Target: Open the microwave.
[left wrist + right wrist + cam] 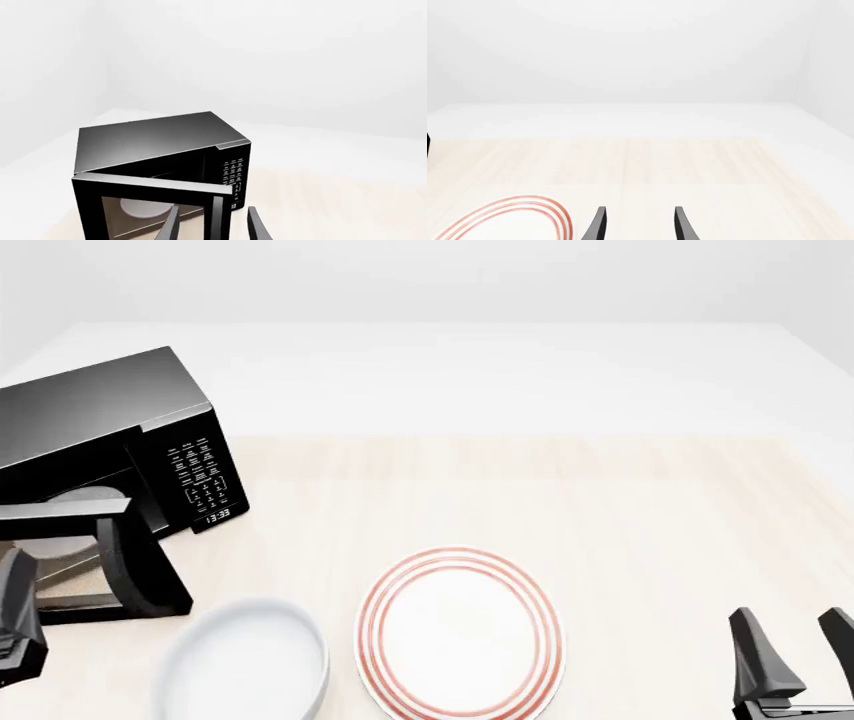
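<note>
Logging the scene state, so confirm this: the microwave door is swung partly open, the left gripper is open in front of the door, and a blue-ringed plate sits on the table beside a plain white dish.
One detail is wrong: the plate has red rings, not blue, as the front view shows. The rest holds: the microwave door is partly open, the left gripper is open in front of it, and the white dish lies beside the plate.

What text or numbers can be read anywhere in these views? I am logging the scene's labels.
"13:33": on the small clock display at the bottom of the glossy black microwave.
White keypad markings on the microwave's control panel: too small to read.
White plate with red rings and plain white bowl: no text.
</note>
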`<state>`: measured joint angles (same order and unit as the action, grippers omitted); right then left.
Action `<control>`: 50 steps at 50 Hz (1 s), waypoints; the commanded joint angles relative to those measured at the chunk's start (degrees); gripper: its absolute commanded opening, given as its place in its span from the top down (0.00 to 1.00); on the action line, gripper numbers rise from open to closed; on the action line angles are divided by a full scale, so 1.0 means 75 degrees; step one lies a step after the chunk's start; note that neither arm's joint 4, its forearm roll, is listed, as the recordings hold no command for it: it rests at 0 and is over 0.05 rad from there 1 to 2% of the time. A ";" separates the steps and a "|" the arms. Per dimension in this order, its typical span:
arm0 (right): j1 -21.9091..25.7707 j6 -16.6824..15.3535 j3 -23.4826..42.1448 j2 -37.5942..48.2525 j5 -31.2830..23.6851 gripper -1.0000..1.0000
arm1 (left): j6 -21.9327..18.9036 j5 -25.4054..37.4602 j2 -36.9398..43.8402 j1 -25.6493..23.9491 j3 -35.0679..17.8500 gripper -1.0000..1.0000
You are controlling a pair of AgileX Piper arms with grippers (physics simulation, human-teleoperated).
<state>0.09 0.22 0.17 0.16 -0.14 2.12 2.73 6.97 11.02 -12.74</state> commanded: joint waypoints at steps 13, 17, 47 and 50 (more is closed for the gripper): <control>0.0000 -0.0001 0.0000 0.0001 -0.0001 0.00 | -0.0410 0.0915 0.0328 -0.0091 -0.1558 0.00; 0.0000 0.0002 0.0000 0.0000 0.0000 0.00 | -0.0572 0.1024 0.0575 -0.0124 -0.1888 0.00; 0.0000 0.0002 0.0000 0.0000 0.0001 0.00 | -0.0742 0.0970 0.2459 -0.0396 -0.3685 0.00; -0.0001 -0.0002 0.0000 0.0000 0.0001 0.00 | -0.0667 0.1086 0.2527 -0.0378 -0.3848 0.00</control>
<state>0.09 0.22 0.17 0.16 -0.14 -3.57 10.33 22.60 8.35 -37.62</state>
